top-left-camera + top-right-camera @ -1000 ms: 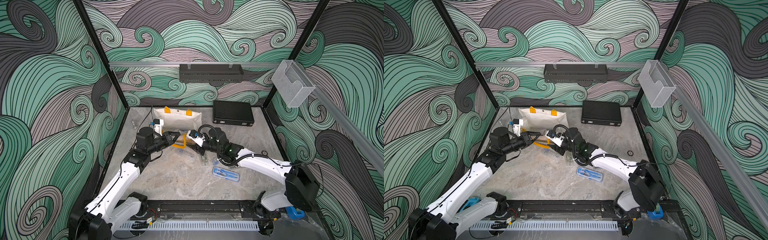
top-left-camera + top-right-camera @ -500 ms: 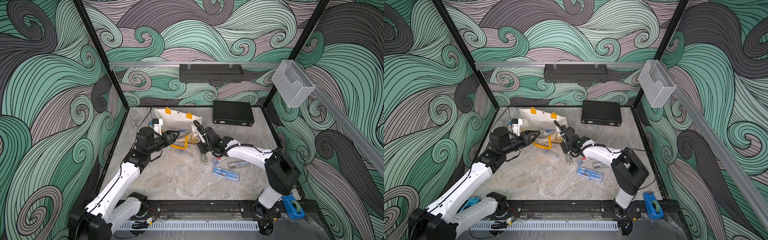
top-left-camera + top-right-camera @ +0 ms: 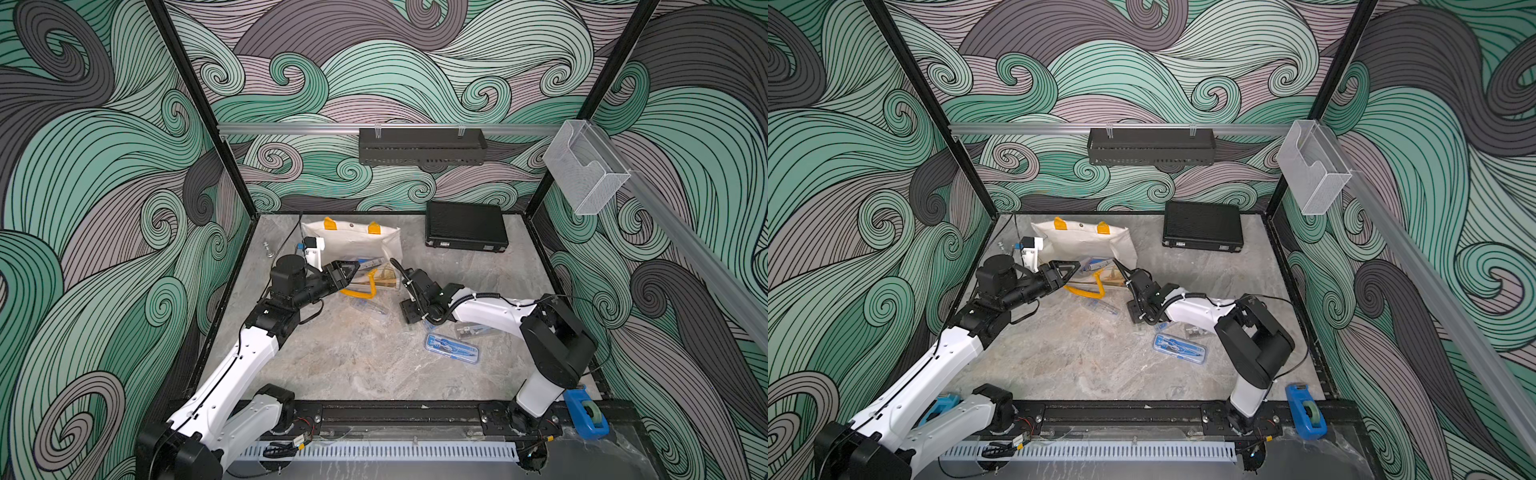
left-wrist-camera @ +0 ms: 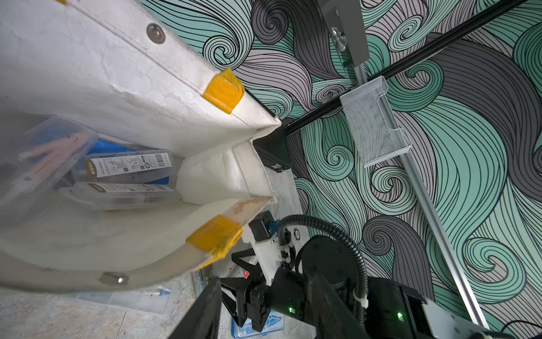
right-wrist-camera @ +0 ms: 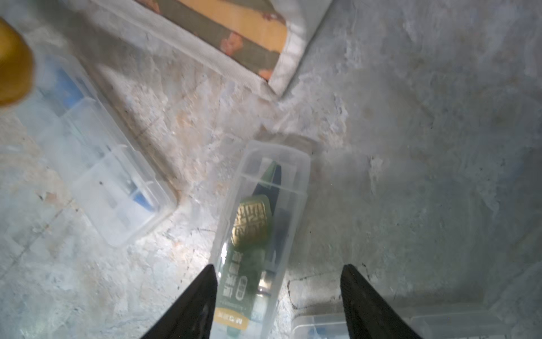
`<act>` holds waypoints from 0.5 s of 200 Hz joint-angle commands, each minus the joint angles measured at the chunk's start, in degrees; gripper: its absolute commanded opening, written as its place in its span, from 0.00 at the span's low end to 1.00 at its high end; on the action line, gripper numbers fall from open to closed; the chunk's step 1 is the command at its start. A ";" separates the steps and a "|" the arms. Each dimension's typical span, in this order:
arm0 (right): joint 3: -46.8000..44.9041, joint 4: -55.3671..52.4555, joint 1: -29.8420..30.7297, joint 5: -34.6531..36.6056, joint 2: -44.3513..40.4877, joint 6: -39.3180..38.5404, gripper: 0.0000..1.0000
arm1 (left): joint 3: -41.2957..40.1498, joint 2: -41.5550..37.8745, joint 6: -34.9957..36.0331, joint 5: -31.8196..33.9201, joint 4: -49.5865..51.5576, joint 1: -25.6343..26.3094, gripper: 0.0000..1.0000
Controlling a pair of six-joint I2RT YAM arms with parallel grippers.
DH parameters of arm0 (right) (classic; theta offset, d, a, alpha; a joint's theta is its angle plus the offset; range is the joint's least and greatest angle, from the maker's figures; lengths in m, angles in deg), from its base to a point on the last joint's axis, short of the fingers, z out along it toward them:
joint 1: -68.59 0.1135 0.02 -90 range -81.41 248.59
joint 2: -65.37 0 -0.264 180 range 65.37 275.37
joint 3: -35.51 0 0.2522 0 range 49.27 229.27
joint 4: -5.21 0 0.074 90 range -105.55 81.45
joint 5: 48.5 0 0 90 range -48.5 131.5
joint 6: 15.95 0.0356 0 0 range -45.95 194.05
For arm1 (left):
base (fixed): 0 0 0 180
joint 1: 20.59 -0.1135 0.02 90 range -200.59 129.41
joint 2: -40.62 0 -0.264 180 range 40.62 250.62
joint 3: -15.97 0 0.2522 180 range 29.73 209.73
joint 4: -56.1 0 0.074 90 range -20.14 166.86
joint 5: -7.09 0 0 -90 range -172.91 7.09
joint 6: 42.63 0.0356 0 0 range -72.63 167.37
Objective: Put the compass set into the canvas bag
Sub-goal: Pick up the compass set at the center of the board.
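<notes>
The canvas bag [image 3: 353, 245] is standing upright at the back of the worktop [image 3: 353, 365], with its mouth facing up. The right fingers [image 5: 202, 299] are standing spread over a compass set [image 5: 258, 223], a clear case with a green label, which is resting on the worktop just outside the bag. Nothing is being pinched.

The case is sitting nearer one finger than the other, so a squeeze could shove or spin it, and the smooth plastic could slip. The left fingers [image 3: 345, 272] are hovering at the bag's lip, but I cannot tell whether they are pinching cloth. If they are not, the mouth could sag shut. The orange handle [image 3: 359, 294] looping in front of it could also snag an incoming case.

The left wrist view and both top views are showing the bag's inside, where other cases [image 4: 123, 167] are lying. Only the right wrist view is showing the green-labelled case; the top views are hiding it beneath the right wrist. Both top views are showing a blue case [image 3: 451, 348] lying loose nearer the front.
</notes>
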 commanded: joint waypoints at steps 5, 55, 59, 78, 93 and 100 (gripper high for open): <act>-2.36 2.76 0.83 -1.49 -5.04 1.80 0.73 | 0.82 -0.71 1.26 0.65 0.54 -0.25 0.51; 0.17 0.95 2.65 -1.28 -0.54 1.66 0.73 | 0.65 -0.89 1.44 0.65 0.28 -0.25 0.52; 0.67 0.64 2.88 -0.97 0.27 1.75 0.73 | 0.64 -0.89 1.43 0.64 0.40 -0.25 0.52; 2.35 -0.80 3.52 1.20 2.93 2.77 0.72 | 0.64 -1.10 1.74 0.60 0.97 -0.25 0.52; 2.83 -0.85 3.66 2.15 4.29 3.52 0.71 | 0.65 -1.51 2.11 0.73 1.41 -0.26 0.52; 2.91 -1.09 3.74 2.78 4.81 3.85 0.70 | 0.67 -1.72 2.22 0.82 1.65 -0.30 0.52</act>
